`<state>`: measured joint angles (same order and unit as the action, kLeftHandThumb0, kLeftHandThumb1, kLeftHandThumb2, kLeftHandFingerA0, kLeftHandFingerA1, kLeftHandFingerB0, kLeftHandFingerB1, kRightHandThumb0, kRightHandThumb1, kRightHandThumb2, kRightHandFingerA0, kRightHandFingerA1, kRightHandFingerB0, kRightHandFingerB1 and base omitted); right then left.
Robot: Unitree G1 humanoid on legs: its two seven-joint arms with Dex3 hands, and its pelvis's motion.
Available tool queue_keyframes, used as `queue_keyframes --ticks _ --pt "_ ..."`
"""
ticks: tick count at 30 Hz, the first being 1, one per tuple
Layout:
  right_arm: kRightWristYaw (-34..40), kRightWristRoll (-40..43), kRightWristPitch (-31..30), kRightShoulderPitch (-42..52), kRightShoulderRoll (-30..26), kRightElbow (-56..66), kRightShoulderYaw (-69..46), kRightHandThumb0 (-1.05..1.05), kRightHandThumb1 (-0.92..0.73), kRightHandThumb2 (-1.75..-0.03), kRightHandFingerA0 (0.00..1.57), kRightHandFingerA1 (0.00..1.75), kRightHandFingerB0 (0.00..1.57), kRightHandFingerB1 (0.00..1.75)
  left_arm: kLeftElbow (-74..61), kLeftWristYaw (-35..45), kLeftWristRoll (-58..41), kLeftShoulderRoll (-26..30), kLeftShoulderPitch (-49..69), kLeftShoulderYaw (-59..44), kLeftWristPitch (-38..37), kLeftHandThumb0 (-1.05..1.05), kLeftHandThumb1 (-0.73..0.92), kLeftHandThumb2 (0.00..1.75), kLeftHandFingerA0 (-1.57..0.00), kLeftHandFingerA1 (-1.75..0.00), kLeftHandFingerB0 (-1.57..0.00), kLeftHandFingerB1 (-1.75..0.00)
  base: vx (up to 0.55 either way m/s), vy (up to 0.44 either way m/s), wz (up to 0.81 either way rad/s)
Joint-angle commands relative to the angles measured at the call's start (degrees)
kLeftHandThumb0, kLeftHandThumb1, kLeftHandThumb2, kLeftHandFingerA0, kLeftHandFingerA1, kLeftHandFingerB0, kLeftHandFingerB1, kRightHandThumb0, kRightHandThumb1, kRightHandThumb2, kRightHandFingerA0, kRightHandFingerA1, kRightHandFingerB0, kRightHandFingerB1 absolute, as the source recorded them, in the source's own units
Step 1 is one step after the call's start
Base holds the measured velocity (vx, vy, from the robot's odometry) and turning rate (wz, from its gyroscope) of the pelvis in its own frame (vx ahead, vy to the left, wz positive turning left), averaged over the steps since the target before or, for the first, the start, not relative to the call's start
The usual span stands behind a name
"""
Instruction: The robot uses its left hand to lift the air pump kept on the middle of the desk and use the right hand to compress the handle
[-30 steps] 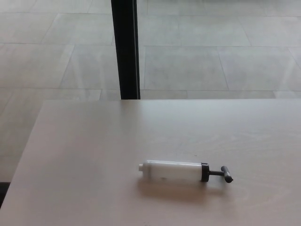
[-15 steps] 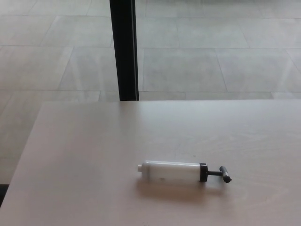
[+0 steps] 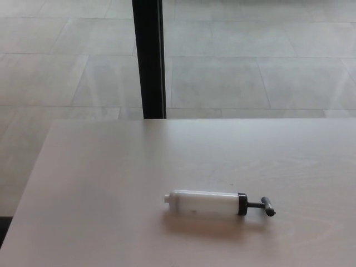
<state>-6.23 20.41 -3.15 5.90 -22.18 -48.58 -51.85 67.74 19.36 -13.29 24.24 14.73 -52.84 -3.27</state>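
The pale surface (image 3: 111, 183) holds no containers, only the air pump (image 3: 217, 203) lying flat near 5 o'clock. Its white barrel (image 3: 203, 202) points to 9 o'clock and its dark handle (image 3: 268, 206) to 3. Neither hand shows, so their state is unknowable. Round and loose, the pump could roll under a glancing left-hand grasp.

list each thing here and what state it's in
air pump: lying on its side on the desk, untouched
handle: pulled out a little from the barrel, pointing right
desk: holds only the pump
left robot hand: not in view
right robot hand: not in view
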Motion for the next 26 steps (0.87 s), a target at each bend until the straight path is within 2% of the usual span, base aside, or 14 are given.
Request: queue_keyframes --ticks 1,4,5,6,9,10,14,15,17,18,20,21,24,26 --pt "-0.18 2.27 1.58 0.75 0.51 0.86 1.03 -0.72 -0.91 -0.68 0.4 0.49 0.21 0.31 -0.63 -3.01 -1.4 0.84 0.67 3.11 -2.09 -0.62 0.53 0.89 -0.65 -0.66 -0.47 -0.57 0.0 0.0 0.0" --pt "-1.05 3.14 1.96 1.73 0.65 1.0 1.34 -0.74 -0.91 -0.68 0.38 0.47 0.22 0.31 -1.54 -3.96 -4.43 0.16 1.42 1.77 -4.87 -0.53 0.67 0.61 -0.66 -0.61 -0.52 -0.48 0.0 0.0 0.0" --pt "-1.26 3.16 2.53 1.76 0.54 0.38 1.56 -0.74 -0.73 -1.06 0.3 0.56 0.14 0.44 -1.48 -4.33 -5.31 0.27 1.65 1.18 -5.26 -0.54 0.69 0.61 -0.66 -0.56 -0.52 -0.46 0.0 0.0 0.0" --pt "-1.34 3.16 2.8 1.97 0.52 0.45 1.96 -0.74 -0.92 -0.7 0.34 0.45 0.2 0.31 -1.04 -4.84 -6.0 0.48 1.66 0.78 -5.58 -0.54 0.7 0.62 -0.67 -0.55 -0.52 -0.46 0.0 0.0 0.0" --pt "-1.22 3.18 3.54 2.64 0.61 0.49 2.45 -0.75 -0.92 -0.68 0.36 0.48 0.2 0.3 0.36 -3.48 -6.92 1.6 1.77 0.9 -3.56 -0.56 0.71 0.62 -0.66 -0.54 -0.48 -0.43 0.0 0.0 0.0" --pt "-1.03 3.12 3.56 2.82 0.64 0.56 2.81 -0.75 -0.92 -0.68 0.36 0.49 0.2 0.3 0.74 -1.72 -6.72 1.96 1.98 1.74 -2.89 -0.6 0.57 0.9 -0.54 -0.62 -0.38 -0.53 0.0 0.0 0.0" --pt "-1.53 1.81 4.63 3.5 0.31 -0.42 5.45 -0.74 -0.92 -0.7 0.34 0.52 0.18 0.31 1.88 0.02 -4.7 3.39 1.29 6.5 0.99 -0.63 0.54 0.88 -0.56 -0.61 -0.39 -0.52 0.0 0.0 0.0" --pt "-1.44 2.15 4.26 3.42 0.26 -0.7 5.73 -0.73 -0.91 -0.67 0.34 0.52 0.22 0.32 1.6 -0.45 -4.99 3.34 1.17 7.12 1.4 -0.6 0.64 0.59 -0.66 -0.52 -0.47 -0.41 0.0 0.0 0.0" --pt "-2.2 2.81 3.84 2.93 -0.15 -2.17 6.13 -0.75 -0.91 -0.68 0.3 0.49 0.21 0.3 1.55 1.24 -5.08 3.44 1.38 8.8 0.99 -0.66 0.55 0.88 -0.53 -0.61 -0.38 -0.52 0.0 0.0 0.0" --pt "-2.62 3.2 3.83 3.54 0.15 -1.53 6.2 -0.76 -0.71 -1.05 0.26 0.58 0.14 0.44 1.64 1.63 -5.19 3.63 1.57 9.31 0.76 -0.66 0.55 0.89 -0.52 -0.6 -0.37 -0.51 0.0 0.0 0.0" --pt "-3.28 3.73 3.81 5.03 0.74 -0.16 6.3 -0.74 -0.71 -1.06 0.28 0.59 0.14 0.44 1.71 2.25 -5.36 3.98 1.91 10.16 0.37 -0.65 0.55 0.89 -0.53 -0.61 -0.37 -0.51 0.0 0.0 0.0" --pt "-3.18 3.53 3.96 5.07 0.74 -0.12 6.65 -0.74 -0.89 -0.67 0.36 0.55 0.25 0.31 1.37 2.38 -5.48 3.94 2.22 10.43 0.22 -0.66 0.56 0.92 -0.5 -0.61 -0.34 -0.51 0.0 0.0 0.0" --pt "-4.81 3.58 4.62 5.15 0.52 -0.53 7.51 -0.73 -0.91 -0.67 0.31 0.54 0.24 0.31 0.88 2.75 -5.47 4.24 3.01 11.7 0.02 -0.66 0.71 0.62 -0.53 -0.5 -0.4 -0.39 0.0 0.0 0.0" --pt "-4.54 3.83 4.14 5.36 0.63 0.43 7.51 -0.74 -0.72 -1.04 0.26 0.58 0.18 0.45 0.62 2.72 -5.94 4.04 3.2 11.67 0.03 -0.67 0.63 0.66 -0.5 -0.53 -0.37 -0.41 0.0 0.0 0.0"
